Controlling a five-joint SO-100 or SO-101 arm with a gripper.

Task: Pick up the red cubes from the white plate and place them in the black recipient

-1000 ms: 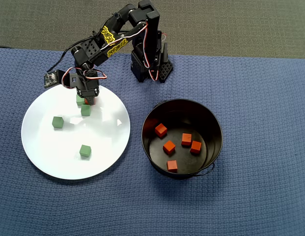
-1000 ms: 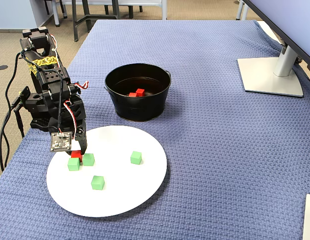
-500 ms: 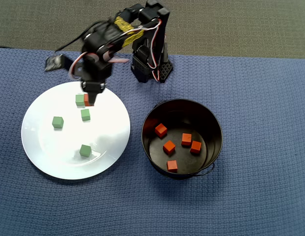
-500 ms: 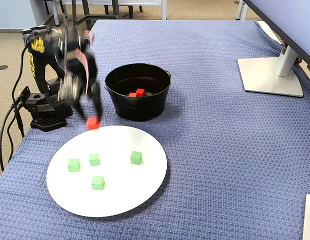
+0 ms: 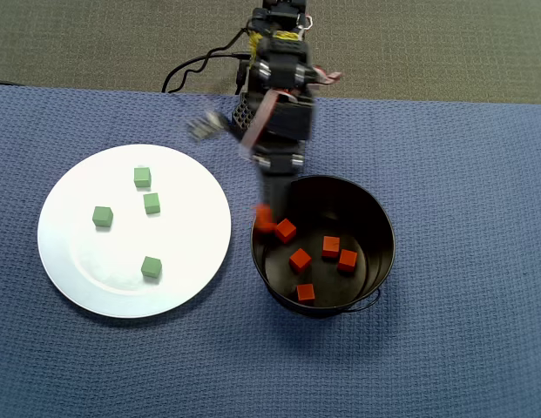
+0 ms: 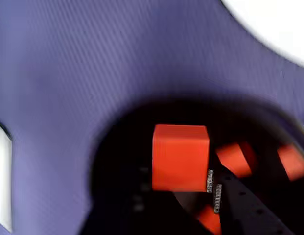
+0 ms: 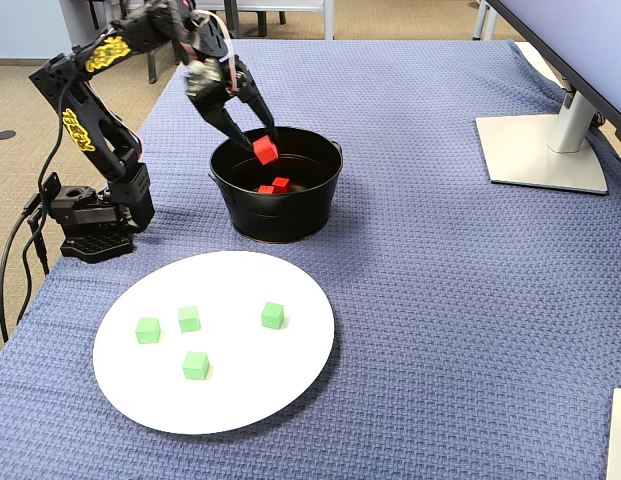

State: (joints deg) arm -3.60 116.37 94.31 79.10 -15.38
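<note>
A red cube (image 6: 180, 157) fills the middle of the wrist view, pinched in the claw (image 7: 262, 148) above the dark mouth of the black recipient (image 6: 117, 147), with more red cubes blurred on the floor beneath it. In the fixed view the claw's two fingers (image 7: 227, 124) close on that cube just over the near-left rim of the recipient (image 7: 280, 215). From overhead, the arm (image 5: 274, 104) reaches down from the top edge and the held cube (image 5: 265, 218) sits right at the recipient's left rim (image 5: 257, 252). Five other red cubes (image 5: 300, 259) lie loose on the recipient's bottom, spread apart.

The white plate (image 5: 70, 252) rests on the blue-covered bench (image 5: 462, 174) just to the left of the recipient in the overhead view, their edges near but not touching. Four green cubes (image 5: 151, 203) sit on the plate, separate from each other. In the fixed view a monitor stand (image 7: 545, 150) occupies the bench's far right.
</note>
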